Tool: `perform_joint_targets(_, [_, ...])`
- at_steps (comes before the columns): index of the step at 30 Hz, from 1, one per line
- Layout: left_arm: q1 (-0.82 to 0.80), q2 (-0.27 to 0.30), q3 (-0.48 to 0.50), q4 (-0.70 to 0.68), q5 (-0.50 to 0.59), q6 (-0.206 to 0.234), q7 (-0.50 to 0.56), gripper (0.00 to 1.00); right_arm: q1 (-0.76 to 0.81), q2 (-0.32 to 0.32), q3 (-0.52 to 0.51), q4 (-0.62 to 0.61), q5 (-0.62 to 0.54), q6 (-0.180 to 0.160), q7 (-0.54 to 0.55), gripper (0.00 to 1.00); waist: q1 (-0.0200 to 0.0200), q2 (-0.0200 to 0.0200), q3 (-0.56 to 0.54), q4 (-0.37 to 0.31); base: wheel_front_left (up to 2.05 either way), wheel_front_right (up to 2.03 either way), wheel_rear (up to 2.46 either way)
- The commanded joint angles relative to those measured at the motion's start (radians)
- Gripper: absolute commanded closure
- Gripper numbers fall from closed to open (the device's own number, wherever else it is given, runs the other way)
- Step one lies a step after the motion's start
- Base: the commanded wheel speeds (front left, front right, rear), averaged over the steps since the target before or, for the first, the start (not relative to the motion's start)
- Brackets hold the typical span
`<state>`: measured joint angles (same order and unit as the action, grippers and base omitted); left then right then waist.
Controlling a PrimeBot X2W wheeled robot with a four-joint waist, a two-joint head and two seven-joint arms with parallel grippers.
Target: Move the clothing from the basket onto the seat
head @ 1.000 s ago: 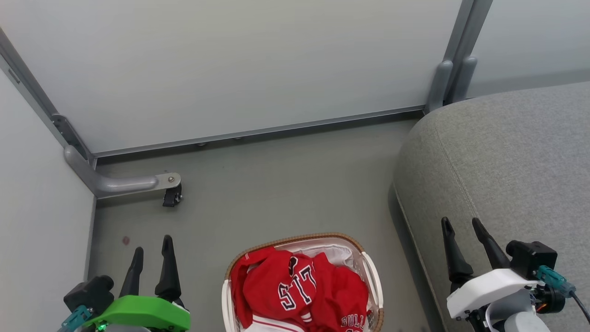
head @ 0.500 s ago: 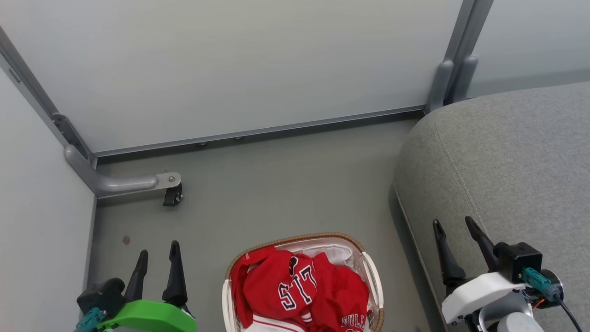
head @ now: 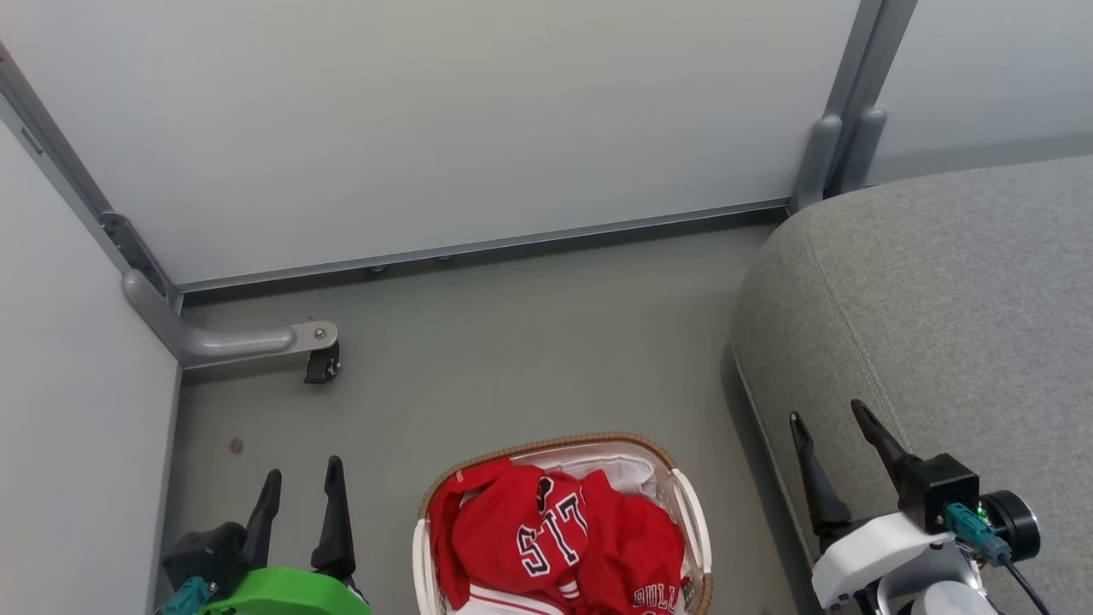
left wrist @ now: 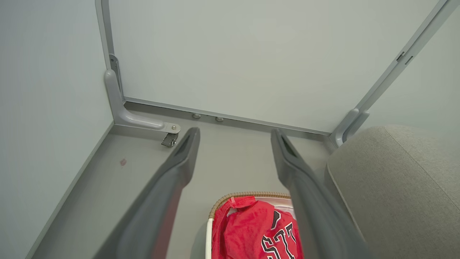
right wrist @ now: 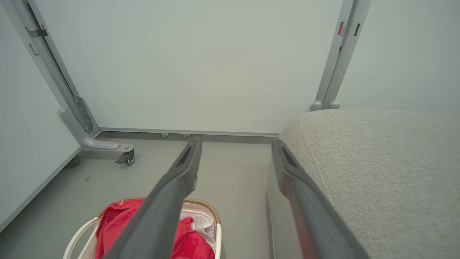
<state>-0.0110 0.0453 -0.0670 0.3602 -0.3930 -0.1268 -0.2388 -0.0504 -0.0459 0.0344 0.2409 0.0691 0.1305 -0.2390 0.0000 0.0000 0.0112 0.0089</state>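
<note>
Left gripper point(head: 304, 470): fingers apart, empty; has drifted slightly inward over the last second.
Right gripper point(head: 828, 412): fingers apart, empty; has edged inward too, wrist turned a little.
Meaning: looks like the start of an approach; nothing lifted yet.
Clothing point(head: 546, 530): heaped in the basket point(head: 696, 521), between the two grippers.
Seat point(head: 939, 299): just to the right gripper's right, bare.
Floor point(head: 512, 342): grey, beyond the fingertips.
Room: pale wall panels point(head: 427, 128); caster point(head: 322, 366) ahead of the left gripper.

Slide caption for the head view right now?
Open, empty left claw and right claw flank the basket of red jerseys on the floor; grey seat at right.
</note>
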Motion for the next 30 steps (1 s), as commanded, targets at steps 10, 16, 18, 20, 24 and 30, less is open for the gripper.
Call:
perform_joint_targets(10, [0.019, 0.008, -0.005, 0.010, 0.068, -0.003, -0.024, 0.00, 0.020, -0.007, 0.005, -0.003, -0.091, 0.000, -0.024, 0.00, 0.0000, 0.0000, -0.003, 0.000, 0.00, 0.00, 0.00])
perform_joint_targets(16, [0.020, 0.008, -0.008, 0.012, 0.075, -0.003, -0.026, 0.00, 0.019, -0.007, 0.002, -0.003, -0.101, 0.000, -0.028, 0.00, 0.0000, 0.0000, -0.003, 0.001, 0.00, 0.00, 0.00])
perform_joint_targets(18, [0.021, 0.008, -0.008, 0.012, 0.076, -0.003, -0.026, 0.00, 0.018, -0.007, 0.002, -0.003, -0.099, 0.000, -0.028, 0.00, 0.0000, 0.0000, -0.003, 0.000, 0.00, 0.00, 0.00])
perform_joint_targets(20, [0.021, 0.008, -0.008, 0.012, 0.077, -0.004, -0.026, 0.00, 0.018, -0.007, 0.001, -0.004, -0.098, 0.000, -0.028, 0.00, 0.0000, 0.0000, -0.003, 0.000, 0.00, 0.00, 0.00])
perform_joint_targets(24, [0.021, 0.008, -0.009, 0.009, 0.078, -0.004, -0.026, 0.00, 0.017, -0.007, -0.001, -0.008, -0.094, 0.000, -0.028, 0.00, 0.0000, 0.0000, -0.002, -0.001, 0.00, 0.00, 0.00])
perform_joint_targets(30, [0.019, 0.008, -0.009, 0.005, 0.076, -0.004, -0.026, 0.00, 0.016, -0.007, -0.007, -0.021, -0.085, 0.000, -0.028, 0.00, 0.0000, 0.0000, 0.001, -0.002, 0.00, 0.00, 0.00])
